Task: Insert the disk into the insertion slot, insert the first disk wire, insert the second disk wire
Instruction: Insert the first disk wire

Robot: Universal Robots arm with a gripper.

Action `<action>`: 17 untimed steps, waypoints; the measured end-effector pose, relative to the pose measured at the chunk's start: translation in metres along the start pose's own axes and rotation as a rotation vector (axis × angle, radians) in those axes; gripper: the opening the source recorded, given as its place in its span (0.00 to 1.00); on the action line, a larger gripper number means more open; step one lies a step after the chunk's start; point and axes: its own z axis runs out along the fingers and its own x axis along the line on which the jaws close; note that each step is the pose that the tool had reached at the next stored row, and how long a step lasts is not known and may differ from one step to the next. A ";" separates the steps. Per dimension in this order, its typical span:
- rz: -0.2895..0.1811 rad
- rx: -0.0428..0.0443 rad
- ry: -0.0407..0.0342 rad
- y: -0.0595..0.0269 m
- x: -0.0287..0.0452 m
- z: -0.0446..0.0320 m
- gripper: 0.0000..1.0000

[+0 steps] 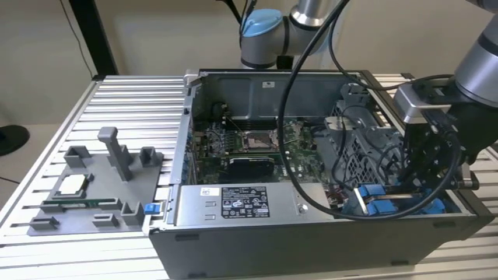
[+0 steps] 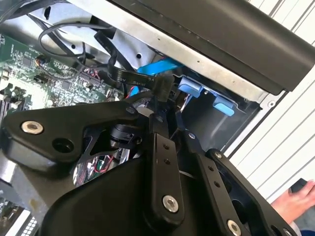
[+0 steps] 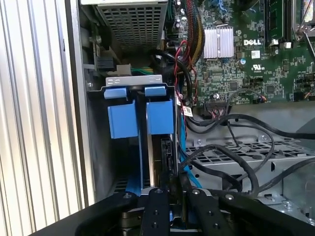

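Now, fingers: the black two-finger gripper (image 3: 171, 186) has its fingers (image 2: 160, 162) drawn close together, clamped on a small black wire plug (image 2: 165, 84) at their tips.
Disk: the flat silver-grey hard drive in its bright blue plastic carrier (image 3: 160, 117) already sits in the bay, straight ahead of the fingertips.
Slot: the blue-railed rectangular bay in the dark grey metal cage (image 3: 101, 147) opens right at the fingertips; a second blue carrier (image 3: 123, 118) lies just beside the first.
Step in hand: seating a disk wire, I'd judge, since the disk itself looks home. Whether the plug touches the drive yet, I cannot tell.
Doing it well: keep the plug square to the drive's edge and push straight along the fingers' line, without twisting. The loose black cables (image 3: 236, 162) and the light blue flat cable (image 3: 183, 147) beside the fingers could snag.
Surface: a ribbed aluminium table (image 1: 125, 105) carries the open dark grey computer case (image 1: 311, 245); a grey plastic fixture tray (image 1: 86, 195) lies well apart from the fingers.
Room: a plain beige wall (image 1: 155, 35) and a black upright post (image 1: 93, 35); a person's hand (image 2: 295, 201) shows behind the fingers, off the table's edge.
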 end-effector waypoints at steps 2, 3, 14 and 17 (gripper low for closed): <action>0.000 0.0000 -0.0002 0.0000 0.0000 0.0000 0.00; 0.000 0.0000 -0.0003 0.0000 0.0000 0.0000 0.00; 0.006 0.0002 -0.0012 -0.0002 -0.0018 -0.0304 1.00; 0.006 0.0003 -0.0011 -0.0002 -0.0023 -0.0384 1.00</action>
